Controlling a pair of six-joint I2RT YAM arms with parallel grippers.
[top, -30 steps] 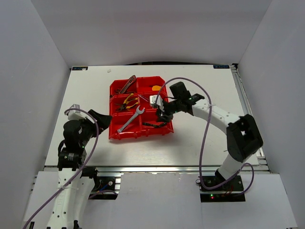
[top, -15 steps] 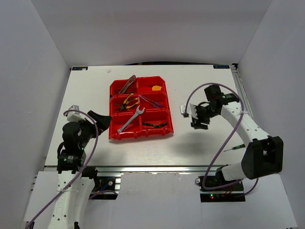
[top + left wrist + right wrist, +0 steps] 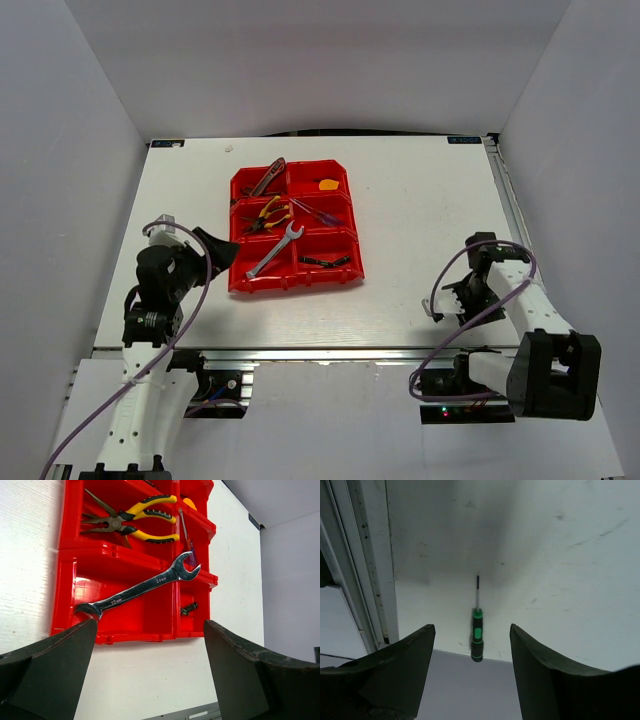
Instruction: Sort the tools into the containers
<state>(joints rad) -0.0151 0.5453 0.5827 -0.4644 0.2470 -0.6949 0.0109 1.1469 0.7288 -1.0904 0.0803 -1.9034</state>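
This looks like a robotics laboratory, in a closed test cell. A white table (image 3: 420, 200) stands between plain white walls (image 3: 70, 150), with an aluminium rail (image 3: 330, 351) along its near edge. The left arm (image 3: 160, 290) and the right arm (image 3: 525, 305) are bolted there, with purple cables (image 3: 206, 270). An electronics box (image 3: 450, 405) sits below.

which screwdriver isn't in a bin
The green and black one, lying on the white table in front of the right claw; the other screwdrivers lie inside the red bins.
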